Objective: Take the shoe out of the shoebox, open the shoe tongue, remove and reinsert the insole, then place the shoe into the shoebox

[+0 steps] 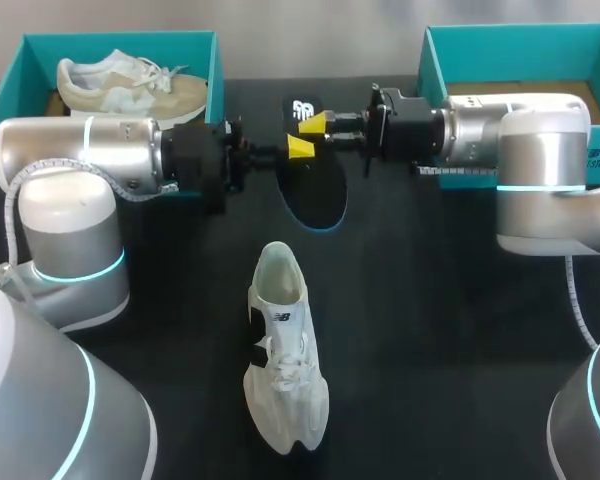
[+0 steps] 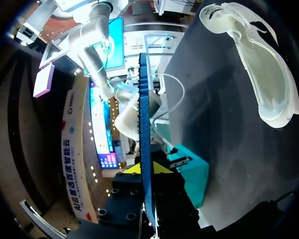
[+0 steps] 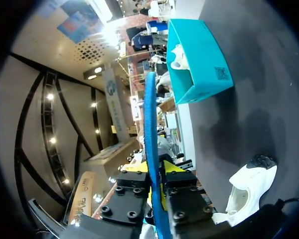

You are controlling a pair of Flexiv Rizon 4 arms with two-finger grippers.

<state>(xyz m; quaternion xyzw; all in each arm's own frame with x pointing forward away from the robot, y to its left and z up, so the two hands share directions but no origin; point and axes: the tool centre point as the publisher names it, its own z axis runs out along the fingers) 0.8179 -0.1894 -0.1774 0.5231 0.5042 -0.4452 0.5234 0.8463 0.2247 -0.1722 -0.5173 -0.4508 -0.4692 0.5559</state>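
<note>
**Insole pinched from both sides, shoe lying nearer the robot**

The insole (image 1: 313, 190) is held out of the shoe, over the far middle of the table (image 1: 460, 330). It is gripped by both arms. The left gripper (image 1: 298, 147) and the right gripper (image 1: 315, 122) are closed on it close together, near the printed end. In each wrist view the insole is seen edge-on, as a thin blue line clamped between that gripper's yellow tips.

The shoe (image 1: 285, 350) lies on the table on the robot's side of the insole, well apart from it. Its long axis runs towards and away from the robot, with the open heel end turned to the insole and the toe to the robot. The insole's long axis is set much the same way, its broad unprinted end pointing at the shoe's opening. Reinsertion is therefore judged to need a draw towards the robot and a dip into the collar. Neither arm is clearly nearer, as both meet at the middle.

The left box (image 1: 120, 40), with a beige shoe (image 1: 130, 90) in it, stands behind the left arm. The right box (image 1: 500, 50) is partly hidden by the right arm, but its brown floor shows and it looks empty. The insole is held well above the table. How far the tongue is opened cannot be made out.
</note>
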